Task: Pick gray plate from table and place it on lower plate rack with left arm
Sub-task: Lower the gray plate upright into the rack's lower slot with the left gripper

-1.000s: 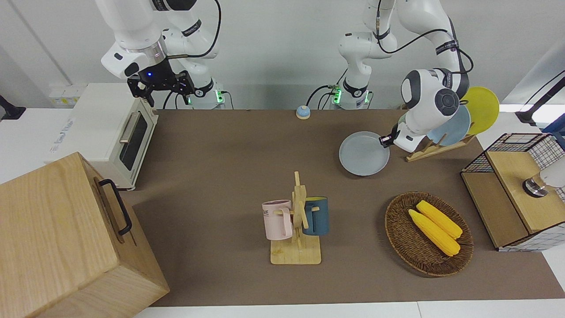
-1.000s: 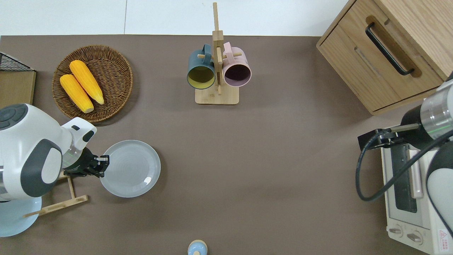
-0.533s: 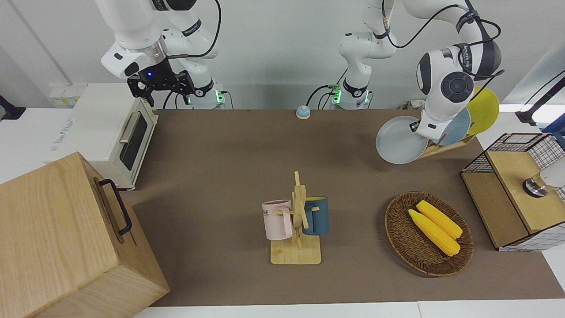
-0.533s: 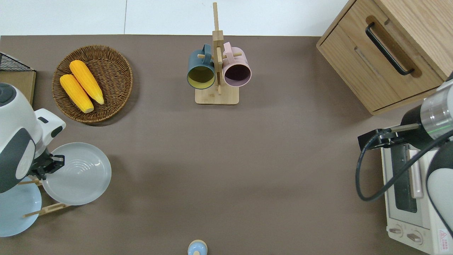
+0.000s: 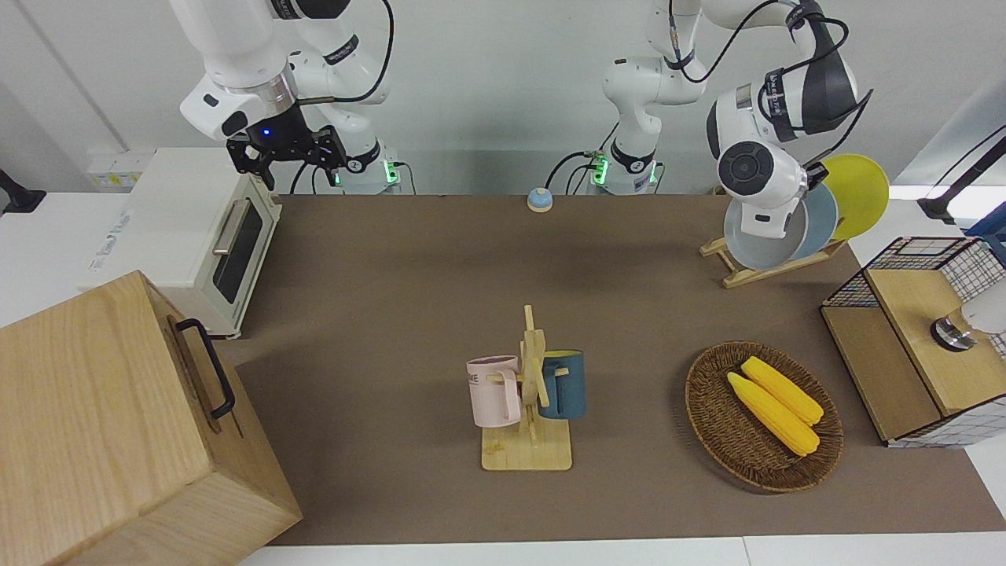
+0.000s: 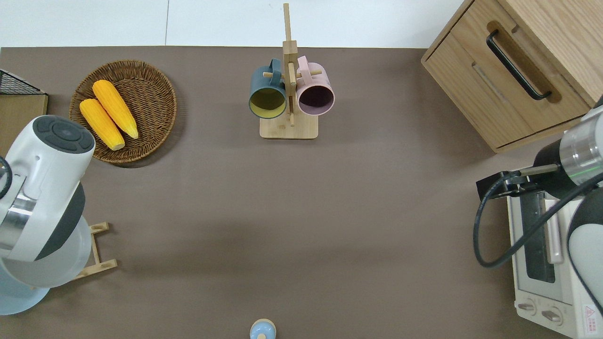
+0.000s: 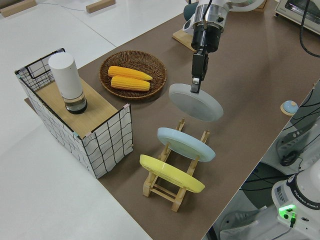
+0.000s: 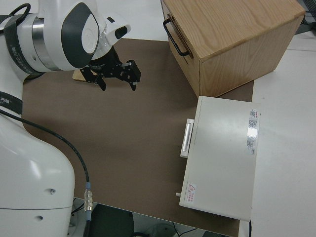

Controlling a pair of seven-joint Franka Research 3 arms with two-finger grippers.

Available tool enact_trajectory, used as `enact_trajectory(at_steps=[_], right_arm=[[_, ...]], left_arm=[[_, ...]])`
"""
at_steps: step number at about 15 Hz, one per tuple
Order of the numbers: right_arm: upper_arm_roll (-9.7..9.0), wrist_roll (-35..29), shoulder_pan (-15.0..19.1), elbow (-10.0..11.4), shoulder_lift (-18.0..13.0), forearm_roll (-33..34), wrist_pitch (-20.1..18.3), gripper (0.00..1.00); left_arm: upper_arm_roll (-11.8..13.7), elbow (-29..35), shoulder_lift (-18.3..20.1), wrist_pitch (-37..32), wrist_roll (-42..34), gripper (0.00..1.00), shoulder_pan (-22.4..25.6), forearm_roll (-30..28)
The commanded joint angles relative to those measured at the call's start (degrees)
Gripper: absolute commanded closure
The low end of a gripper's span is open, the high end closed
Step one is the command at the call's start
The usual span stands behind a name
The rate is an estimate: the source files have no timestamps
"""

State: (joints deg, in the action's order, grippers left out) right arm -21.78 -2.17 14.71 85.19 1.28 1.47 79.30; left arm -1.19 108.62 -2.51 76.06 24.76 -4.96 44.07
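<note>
Both arms: glossy white rounded shells, dark gray joint caps with concentric rings, black bands with white lettering. Left arm [image 5: 774, 118]: loose black cable looped along links, slim black hand [image 7: 196, 82]. Right arm [image 5: 236, 79]: polished metal wrist ring, blue wrist light, black cable, black angular hand [image 8: 111, 74]. Bases [image 5: 629, 169] lit green, black cables plugged in.

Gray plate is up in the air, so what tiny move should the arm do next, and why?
Probably lower it a little, tilted, into the rack's open slot. The left pincer holds the gray plate by its rim above the rack, beside the blue plate and yellow plate already standing there. The right arm is parked.
</note>
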Motion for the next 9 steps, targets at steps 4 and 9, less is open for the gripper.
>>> enact_trajectory(at_steps=[4, 9], right_arm=[[-1.34, -0.73, 1.47, -0.55, -0.14, 0.38, -0.82, 0.017], [-1.34, -0.73, 1.47, -0.55, -0.14, 0.38, -0.82, 0.017]], left_arm=[[-1.35, 2.38, -1.97, -7.32, 6.26, 1.00, -0.32, 2.61], [-1.88, 4.41, -4.25, -7.24, 12.94, 1.00, -0.41, 1.38]])
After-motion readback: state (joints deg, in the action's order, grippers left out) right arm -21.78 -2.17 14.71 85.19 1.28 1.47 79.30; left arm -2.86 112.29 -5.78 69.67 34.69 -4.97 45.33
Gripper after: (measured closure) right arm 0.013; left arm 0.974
